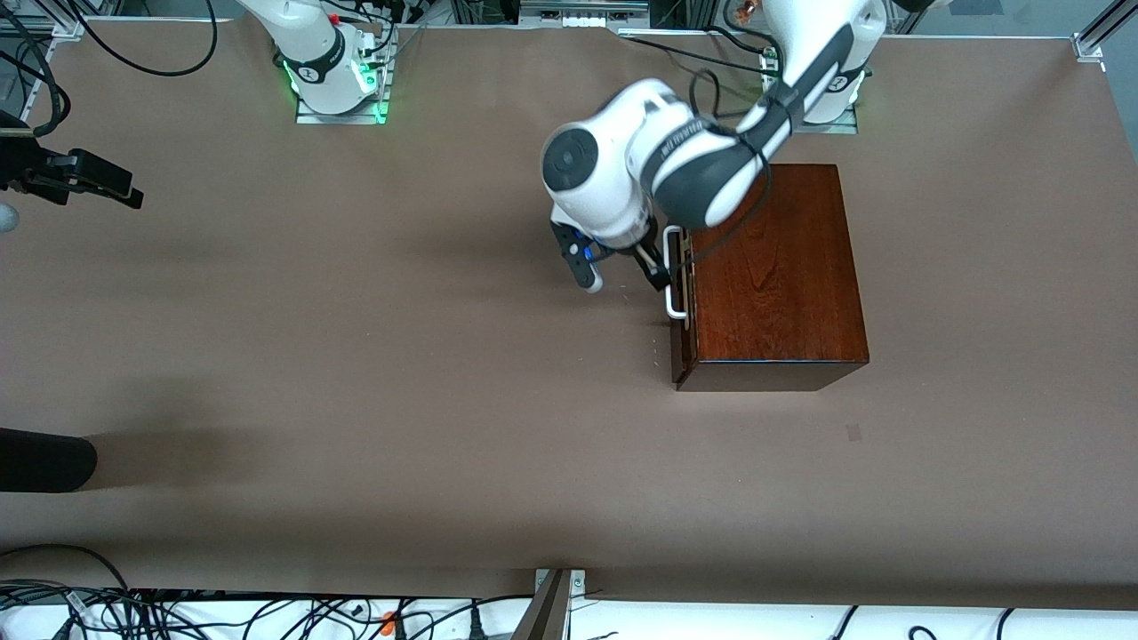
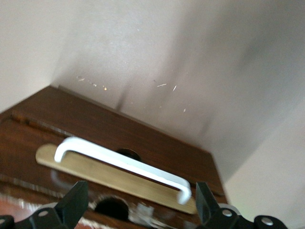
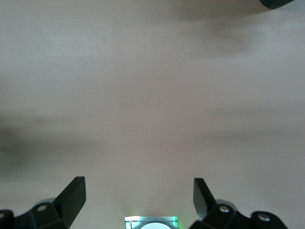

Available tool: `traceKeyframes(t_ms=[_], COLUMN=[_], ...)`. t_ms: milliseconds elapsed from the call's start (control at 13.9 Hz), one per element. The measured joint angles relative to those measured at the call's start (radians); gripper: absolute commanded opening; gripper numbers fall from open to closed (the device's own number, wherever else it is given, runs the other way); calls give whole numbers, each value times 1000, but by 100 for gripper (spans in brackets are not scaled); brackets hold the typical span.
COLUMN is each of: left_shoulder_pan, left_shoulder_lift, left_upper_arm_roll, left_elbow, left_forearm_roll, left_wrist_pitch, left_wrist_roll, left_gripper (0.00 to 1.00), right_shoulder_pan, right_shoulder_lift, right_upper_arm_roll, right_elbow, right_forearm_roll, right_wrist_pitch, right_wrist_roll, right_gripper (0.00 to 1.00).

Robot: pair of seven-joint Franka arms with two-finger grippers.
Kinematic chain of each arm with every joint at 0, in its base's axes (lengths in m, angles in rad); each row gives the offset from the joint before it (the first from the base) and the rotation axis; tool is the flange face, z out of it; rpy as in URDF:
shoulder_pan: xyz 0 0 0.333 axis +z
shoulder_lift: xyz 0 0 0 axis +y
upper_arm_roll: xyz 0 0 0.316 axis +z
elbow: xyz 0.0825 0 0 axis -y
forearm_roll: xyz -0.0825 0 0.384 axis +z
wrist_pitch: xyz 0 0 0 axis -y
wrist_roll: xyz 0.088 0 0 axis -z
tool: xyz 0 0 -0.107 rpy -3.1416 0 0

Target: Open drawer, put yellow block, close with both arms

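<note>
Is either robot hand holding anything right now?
No. The left gripper is open at the drawer's white handle, not gripping it. The right gripper waits open over bare table.

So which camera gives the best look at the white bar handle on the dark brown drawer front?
The left wrist view: the white bar handle fills it, its whole length showing between the open left gripper's fingers. The front view shows it only partly, beside the arm. The right wrist view shows only bare table.

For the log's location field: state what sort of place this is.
Most likely a robotics lab bench. Two white arms stand bolted along a table under plain brown cover, loose cables run along its edge, and metal framing surrounds it. The only furnishing is a wooden box with a shut drawer.
</note>
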Motion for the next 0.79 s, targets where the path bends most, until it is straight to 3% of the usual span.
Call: traceKeyframes(t_ms=[360,793], left_shoulder_pan=[8,99], left_shoulder_lift=[-51,-177], left_upper_arm_roll=[5,16], left_elbow=[143,163], left_forearm_roll=[-74,-78], left_wrist_pitch=[-79,-142], left_wrist_roll=[-351,-601], left_gripper=[100,100], right_shoulder_pan=[1,1], right_shoulder_lift=[3,4], right_upper_arm_roll=[1,0], right_elbow=[0,0], right_forearm_roll=[0,0], right_wrist_pitch=[1,0], right_wrist_roll=[0,0], right_gripper=[100,100])
